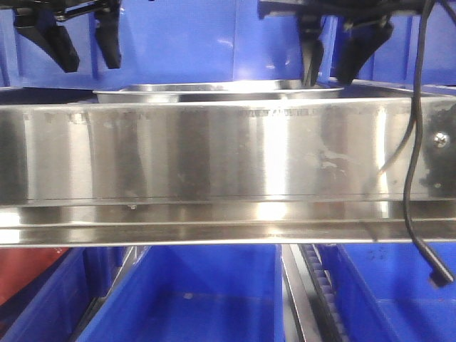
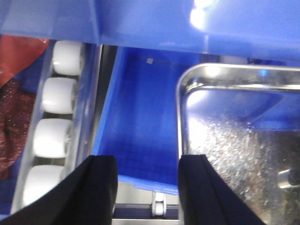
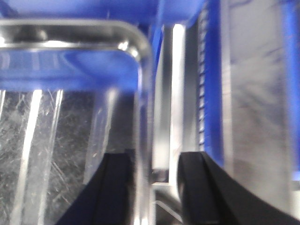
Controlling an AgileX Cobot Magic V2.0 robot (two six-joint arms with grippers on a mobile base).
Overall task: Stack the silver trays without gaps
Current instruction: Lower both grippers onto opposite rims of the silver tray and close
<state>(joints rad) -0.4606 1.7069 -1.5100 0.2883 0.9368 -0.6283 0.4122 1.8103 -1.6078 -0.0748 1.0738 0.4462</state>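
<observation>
Closest to you, blue bins [image 1: 206, 299] sit below the brushed shelf rail [image 1: 214, 149], and a black cable [image 1: 412, 142] hangs across the rail's right end. Just behind the rail's top edge the silver trays [image 1: 214, 91] lie level; you cannot tell how many are nested. Your left gripper [image 1: 84, 44] hangs released and empty off the trays' left end. Its fingers [image 2: 101, 187] are spread over a blue bin, with the tray rim just beside the inner one. Your right gripper [image 1: 335, 57] is spread too, straddling the right rim with one finger [image 3: 115, 187] inside the pan and the other outside, clamping nothing. Blue bin walls fill the background.
</observation>
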